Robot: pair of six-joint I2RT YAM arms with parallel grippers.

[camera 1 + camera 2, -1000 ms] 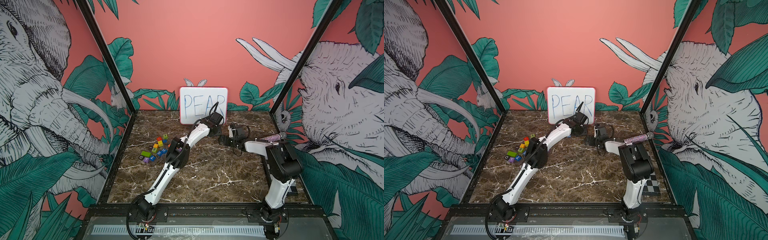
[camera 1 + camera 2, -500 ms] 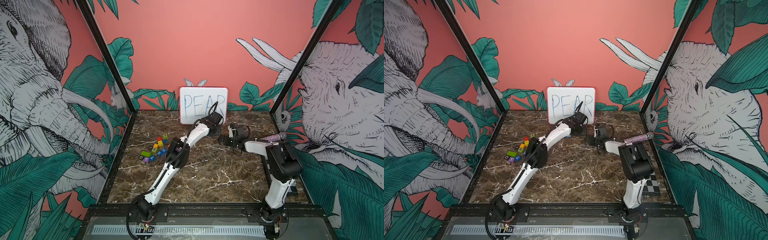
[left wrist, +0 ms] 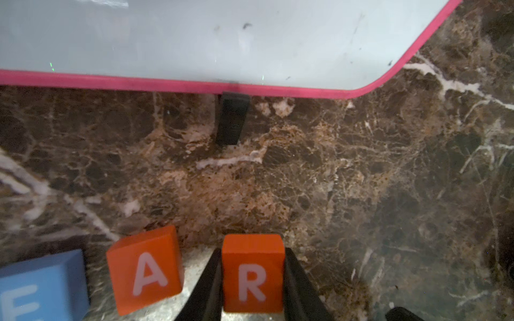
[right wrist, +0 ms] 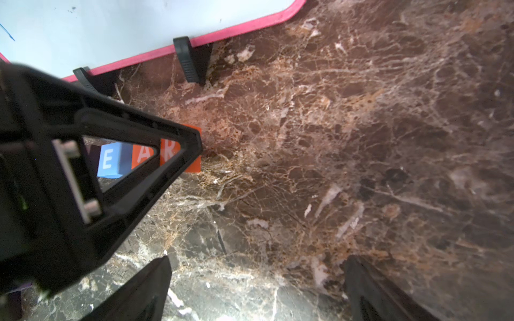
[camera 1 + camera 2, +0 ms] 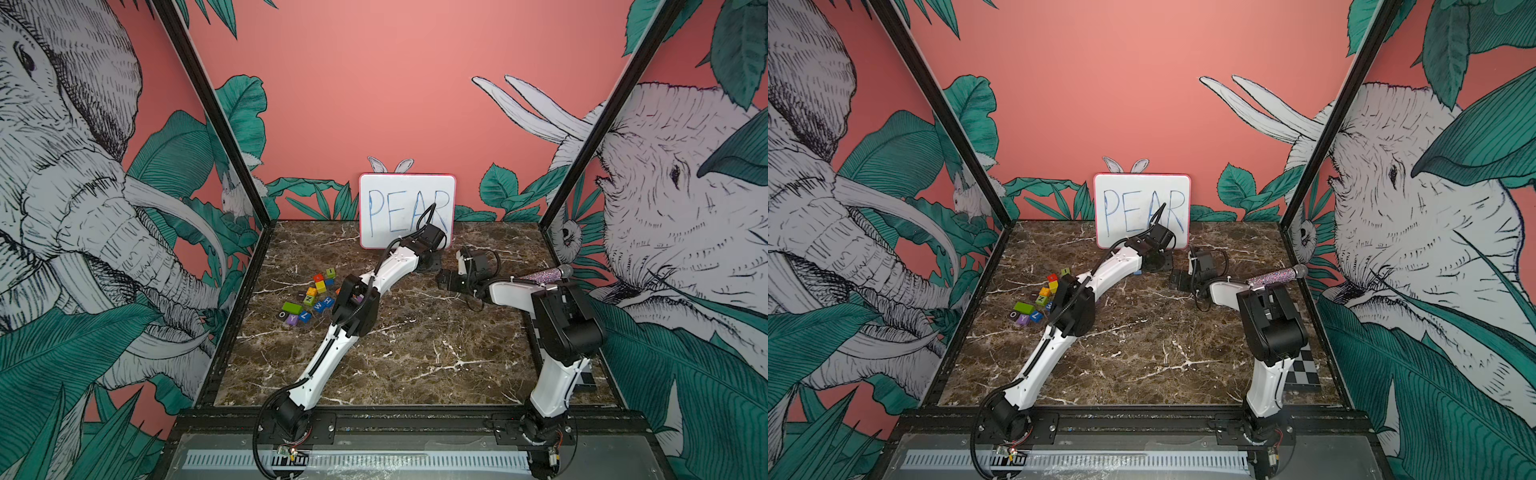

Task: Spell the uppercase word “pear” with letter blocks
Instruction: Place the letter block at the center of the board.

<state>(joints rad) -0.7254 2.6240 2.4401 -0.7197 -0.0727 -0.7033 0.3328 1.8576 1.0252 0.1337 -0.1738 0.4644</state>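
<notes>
In the left wrist view my left gripper is shut on the orange-red R block, one black finger pressed on each side, down at the marble floor. Just beside it stands the orange-red A block, slightly turned, and then the blue E block. The right wrist view shows the E, the A and the R in a row through the left gripper's frame. A dark block edge sits beyond the E, its letter hidden. My right gripper hangs open over bare marble, right of the row.
The whiteboard with blue PEAR stands on black feet just behind the row. A pile of loose coloured blocks lies at the left. A glittery stick and a checkered card lie at the right edge.
</notes>
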